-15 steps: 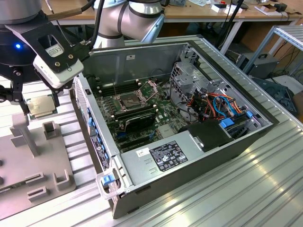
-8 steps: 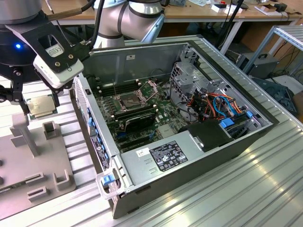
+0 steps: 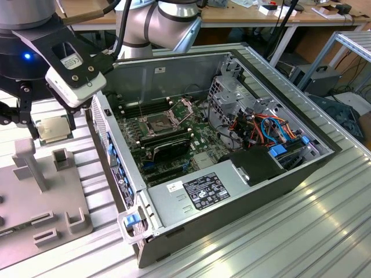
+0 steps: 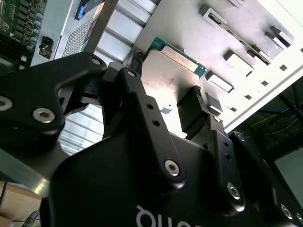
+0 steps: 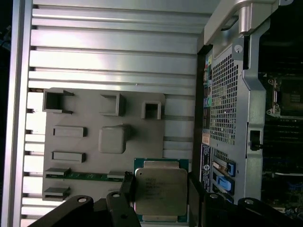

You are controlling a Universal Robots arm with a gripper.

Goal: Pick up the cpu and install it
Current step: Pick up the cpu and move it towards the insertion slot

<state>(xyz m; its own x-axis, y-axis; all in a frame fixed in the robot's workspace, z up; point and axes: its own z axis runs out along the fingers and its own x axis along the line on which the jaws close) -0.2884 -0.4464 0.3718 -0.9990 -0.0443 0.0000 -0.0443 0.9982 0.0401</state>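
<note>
The cpu (image 3: 53, 128), a square chip with a silver lid on a green board, hangs between the fingers of my gripper (image 3: 50, 131) at the exterior view's left. It sits above the grey fixture plate (image 3: 35, 202), beside the open computer case (image 3: 191, 69). In both wrist views black fingertips (image 5: 127, 185) press on two opposite edges of the cpu (image 5: 160, 191), so the gripper (image 4: 166, 76) is shut on the cpu (image 4: 176, 57). The open cpu socket (image 3: 159, 123) lies on the motherboard inside the case, to the exterior view's right of the gripper.
The fixture plate (image 5: 71, 113) carries several raised holders and a green memory strip (image 5: 85, 176). The case's rear wall (image 3: 107, 145) stands between the gripper and the socket. A power supply (image 3: 200, 191) and coloured cables (image 3: 269, 130) fill the case's near and right parts. A ribbed metal table (image 3: 290, 231) lies underneath.
</note>
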